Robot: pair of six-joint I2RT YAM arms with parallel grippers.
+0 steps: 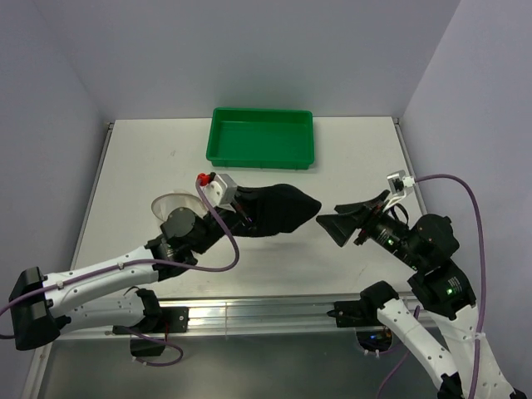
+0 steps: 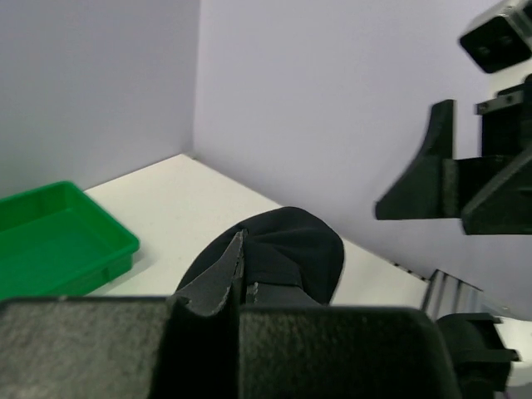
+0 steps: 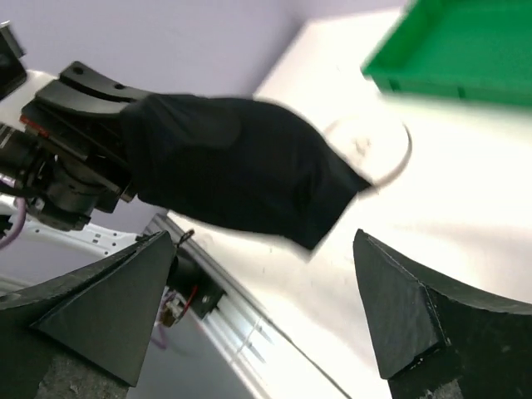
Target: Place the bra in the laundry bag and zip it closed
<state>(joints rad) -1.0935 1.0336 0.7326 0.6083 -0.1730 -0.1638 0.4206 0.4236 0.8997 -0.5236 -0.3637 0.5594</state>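
table: white; everything sits on or above it.
tray: green, far middle, well apart from the rest; no part of this job.
bra: black and bunched, lifted off the table at mid-workspace, free end pointing at the right arm.
bag: pale mesh round on the table, just beside the left wrist and partly hidden by it; can't tell if the zip is open.
left gripper: clamped shut on one end of the bra.
right gripper: jaws spread wide and empty, facing the bra's free end, near but not touching.
step: looks like the right arm is coming for a second hold on the bra before bagging.
doing it well: come in level and close on the thick bunched end, not a loose edge; left should hold until right has a firm bite.
top view only: bag and tray positions relative to both arms.
right wrist only: bag shows beyond the bra tip; bra sits centred between its own fingers.
left wrist only: fabric pinched right at its fingertips; bag not in view.
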